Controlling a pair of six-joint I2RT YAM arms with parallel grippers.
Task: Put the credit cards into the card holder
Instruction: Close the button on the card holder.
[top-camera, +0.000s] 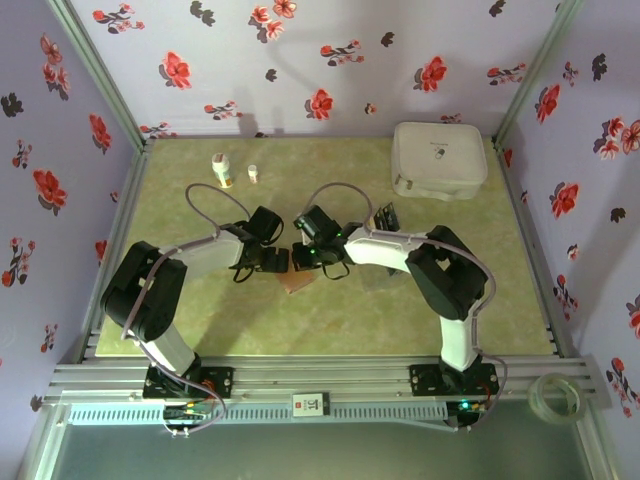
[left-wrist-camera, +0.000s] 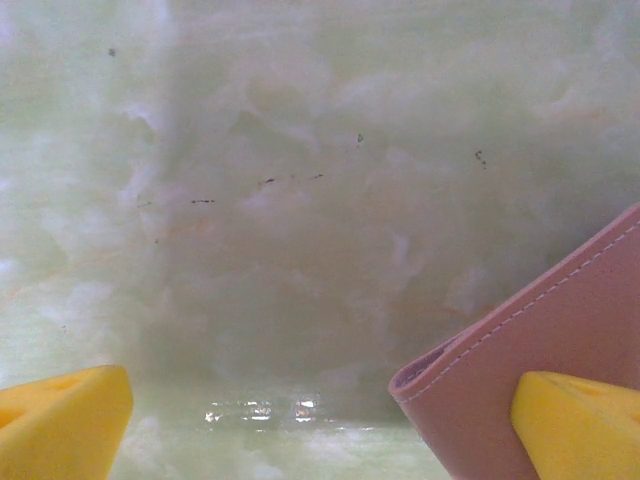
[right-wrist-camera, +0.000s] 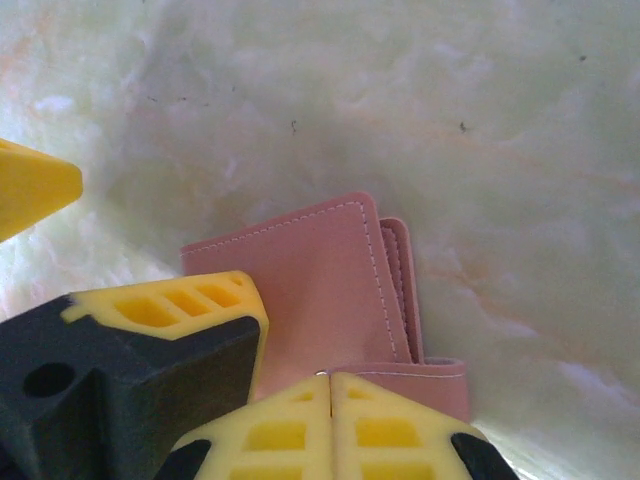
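Now, near the middle of the green marbled desk, the two arms meet tip to tip over the card holder, a small reddish-brown wallet lying flat and folded shut, well apart from the desk's edges.

The left hand stands spread wide. In its own wrist view one yellow finger lies over a corner of the wallet, while the other sits over bare desk, so the wallet is off to one side of the gap rather than between the fingers. Nothing is gripped there.

The right hand has its two yellow fingers pressed together with no gap. Their tips meet right at the wallet's near edge, where a narrow strip of the same leather runs across (whether a bit of that strip is pinched between them I cannot tell). From this wrist view the wallet's stitched cover faces up, with a second layer showing along its right side.

The credit cards are a small dark cluster on the desk just beyond the right forearm, apart from the wallet; their number is too small to make out.

Farther back sit a large white rounded case in the right corner and two small bottles on the left.
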